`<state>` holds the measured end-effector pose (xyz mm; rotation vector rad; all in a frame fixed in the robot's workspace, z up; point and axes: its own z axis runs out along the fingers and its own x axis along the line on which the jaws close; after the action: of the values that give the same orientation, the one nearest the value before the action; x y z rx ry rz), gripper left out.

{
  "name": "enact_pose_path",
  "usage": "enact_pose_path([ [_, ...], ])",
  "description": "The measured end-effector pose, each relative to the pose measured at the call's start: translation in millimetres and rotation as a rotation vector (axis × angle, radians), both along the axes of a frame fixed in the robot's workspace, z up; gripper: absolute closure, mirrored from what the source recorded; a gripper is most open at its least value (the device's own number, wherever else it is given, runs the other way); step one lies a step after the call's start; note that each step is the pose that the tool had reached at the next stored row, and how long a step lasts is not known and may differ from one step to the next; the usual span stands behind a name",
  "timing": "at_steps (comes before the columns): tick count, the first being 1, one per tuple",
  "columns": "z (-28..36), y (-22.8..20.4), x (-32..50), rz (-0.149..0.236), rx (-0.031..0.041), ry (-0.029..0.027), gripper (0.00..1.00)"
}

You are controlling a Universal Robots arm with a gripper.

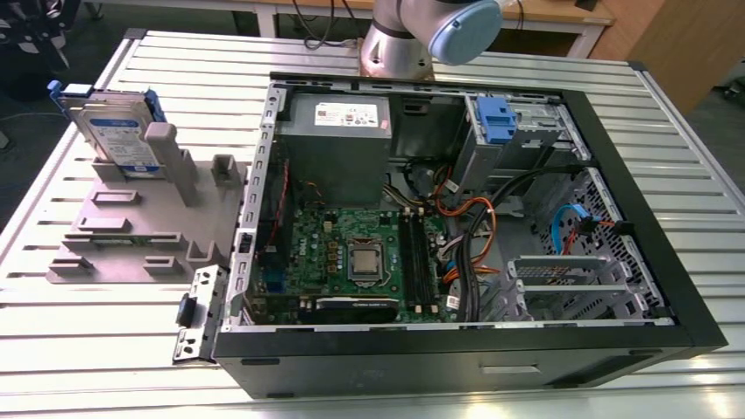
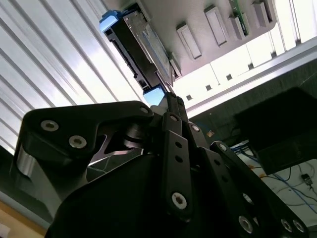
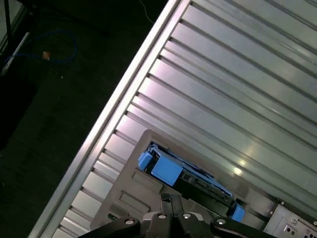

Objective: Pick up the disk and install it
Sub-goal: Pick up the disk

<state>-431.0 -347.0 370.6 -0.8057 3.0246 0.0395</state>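
disk (image 1: pixel 117 131) partly behind stand (image 1: pixel 131 229), gripper (image 3: pixel 169 199) closed

Tabletop (image 1: pixel 105 349): ribbed metal, glossy. Disk (image 1: pixel 114 131): silver metal, paper label, blue plastic bracket. Stand (image 1: pixel 128 223) beside the case (image 1: pixel 442 362): matt grey plastic. Case: matt black metal.
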Motion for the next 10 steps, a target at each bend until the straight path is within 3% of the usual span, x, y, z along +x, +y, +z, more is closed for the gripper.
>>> enact_pose_path([
  [10,-1.2,0.0,0.0,0.142,0.0,-0.0004,0.89],
])
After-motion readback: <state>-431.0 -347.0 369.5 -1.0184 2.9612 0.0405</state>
